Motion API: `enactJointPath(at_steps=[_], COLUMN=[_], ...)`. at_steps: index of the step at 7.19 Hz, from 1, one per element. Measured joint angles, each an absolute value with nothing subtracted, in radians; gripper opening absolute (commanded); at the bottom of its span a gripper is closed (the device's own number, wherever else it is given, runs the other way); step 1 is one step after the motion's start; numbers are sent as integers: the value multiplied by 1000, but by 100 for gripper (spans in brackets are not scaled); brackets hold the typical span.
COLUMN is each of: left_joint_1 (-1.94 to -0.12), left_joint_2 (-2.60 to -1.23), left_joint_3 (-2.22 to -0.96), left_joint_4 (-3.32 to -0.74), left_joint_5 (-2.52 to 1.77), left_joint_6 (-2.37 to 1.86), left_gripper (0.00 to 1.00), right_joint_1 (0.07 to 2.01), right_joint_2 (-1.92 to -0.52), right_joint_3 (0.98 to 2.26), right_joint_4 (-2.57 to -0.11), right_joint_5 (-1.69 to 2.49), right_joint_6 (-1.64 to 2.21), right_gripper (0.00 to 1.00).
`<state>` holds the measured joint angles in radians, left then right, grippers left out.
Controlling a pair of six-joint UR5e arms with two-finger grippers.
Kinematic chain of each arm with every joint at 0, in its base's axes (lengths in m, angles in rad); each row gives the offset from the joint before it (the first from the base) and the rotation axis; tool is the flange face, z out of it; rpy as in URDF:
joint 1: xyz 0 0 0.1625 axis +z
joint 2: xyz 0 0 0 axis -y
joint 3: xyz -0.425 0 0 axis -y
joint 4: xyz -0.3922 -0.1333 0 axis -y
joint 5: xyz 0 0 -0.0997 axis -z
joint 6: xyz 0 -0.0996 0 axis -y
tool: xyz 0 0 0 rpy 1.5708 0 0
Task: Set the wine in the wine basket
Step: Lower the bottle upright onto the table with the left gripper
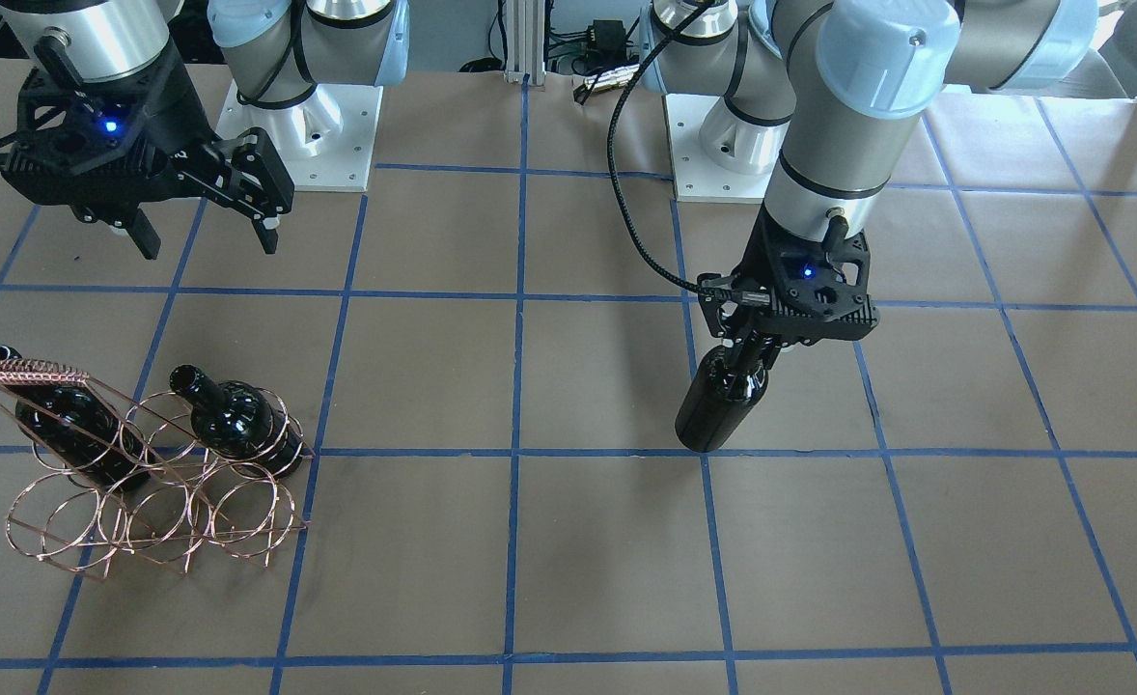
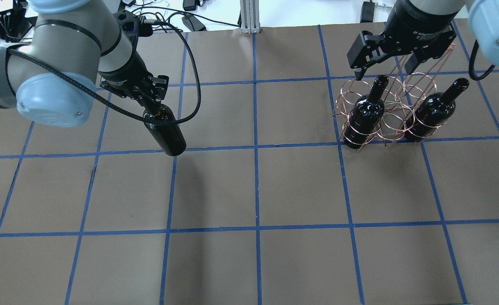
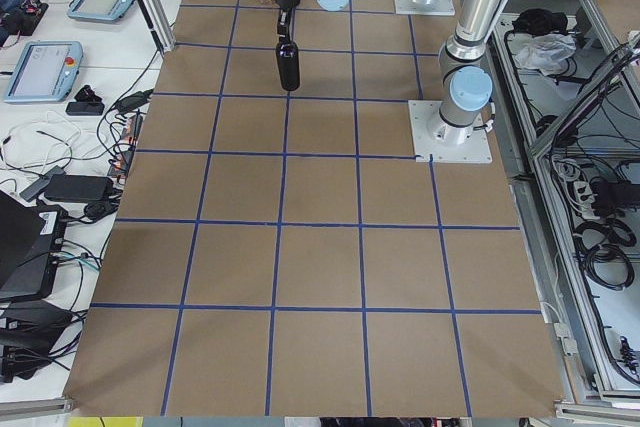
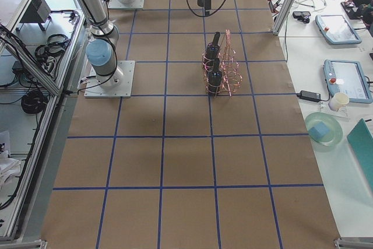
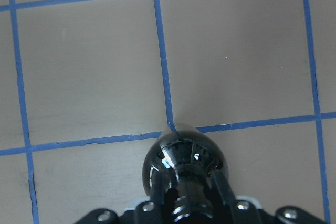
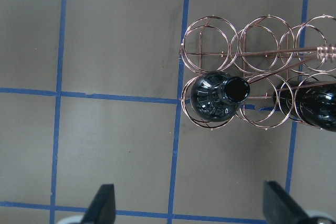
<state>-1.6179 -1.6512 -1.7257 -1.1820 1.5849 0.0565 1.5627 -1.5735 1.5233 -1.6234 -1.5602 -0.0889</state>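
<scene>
The wine bottle (image 5: pixel 181 153) is clamped at its neck by the left end effector (image 2: pixel 152 103), while the right end effector (image 2: pixel 383 73) is held open and empty, raised near the wine basket (image 2: pixel 395 111).

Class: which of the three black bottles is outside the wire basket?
The bottle held at its neck by the left gripper, apart from the wine basket; the other two stand inside its rings.
</scene>
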Motion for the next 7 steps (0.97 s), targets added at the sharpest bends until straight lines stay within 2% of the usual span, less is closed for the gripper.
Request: enactJointPath(at_steps=[6, 7], left_joint_1=[-1655, -1656], left_joint_2=[-1654, -1653], left_joint_3=[-1794, -1802], left_joint_4=[-1119, -1119], left_joint_5=[1585, 1583], left_joint_6=[55, 54], left_gripper=[0, 22], right_joint_1=[1563, 1563], right_joint_2=[-1574, -1574], right_joint_3=[1526, 1527], right_joint_4=[-1624, -1624], right_joint_5=[-1561, -1561], right_joint_6=[-89, -89], right_gripper=[100, 100])
